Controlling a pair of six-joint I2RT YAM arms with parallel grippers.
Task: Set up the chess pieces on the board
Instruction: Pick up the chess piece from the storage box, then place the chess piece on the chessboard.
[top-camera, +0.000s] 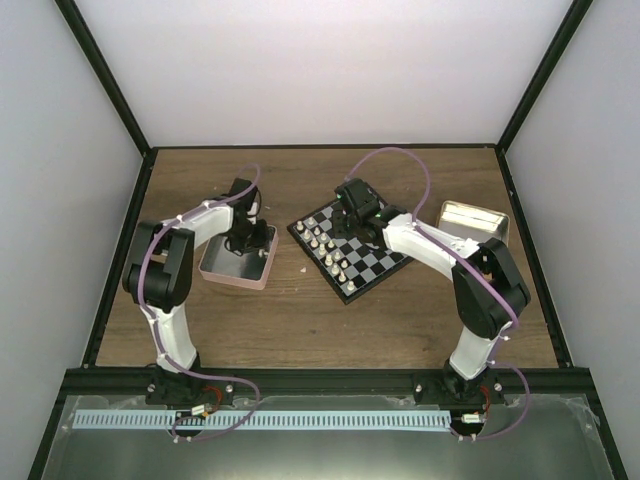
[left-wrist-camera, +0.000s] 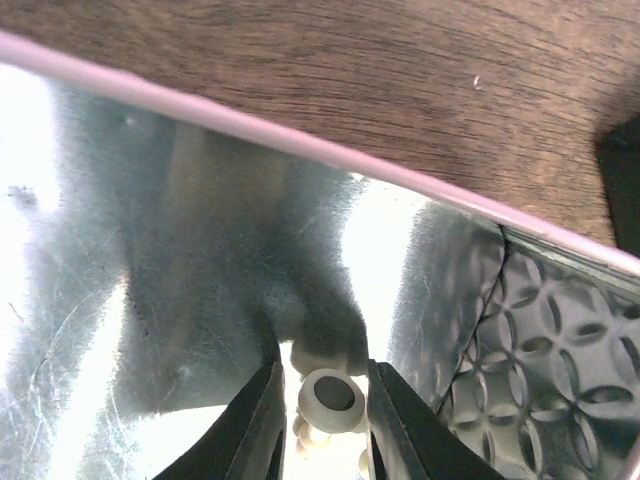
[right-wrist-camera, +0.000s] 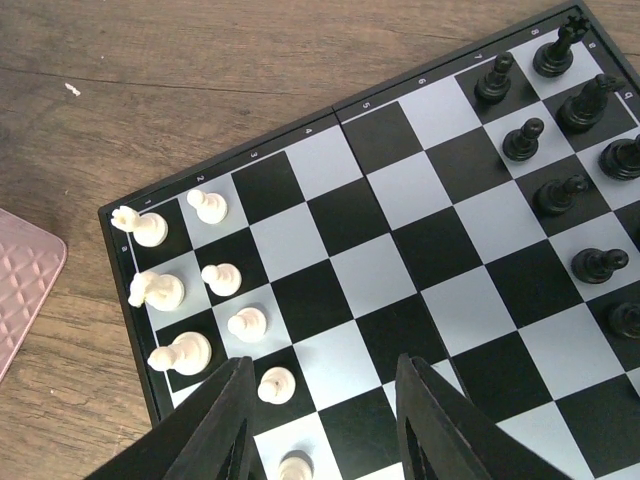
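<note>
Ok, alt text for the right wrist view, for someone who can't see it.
The right gripper, jaws open, hovers over the board: cream-white pieces line its left edge, black pieces its right. A pink tray corner shows far left.

On the table (top-camera: 300, 320), from left to right: tray (top-camera: 232, 278), board (top-camera: 368, 262), box (top-camera: 478, 222). Board turned cornerwise, with the tray just beside its left corner and the box behind its right corner. On the board, chess pieces (right-wrist-camera: 222, 278) in 2 rows along the left edge and 2 rows along the opposite edge. Left pincer (left-wrist-camera: 325, 385) down inside the tray, 1 piece (left-wrist-camera: 333, 398) between its fingers. Right pincer (right-wrist-camera: 320, 375) above the board, over the empty middle squares.
</note>
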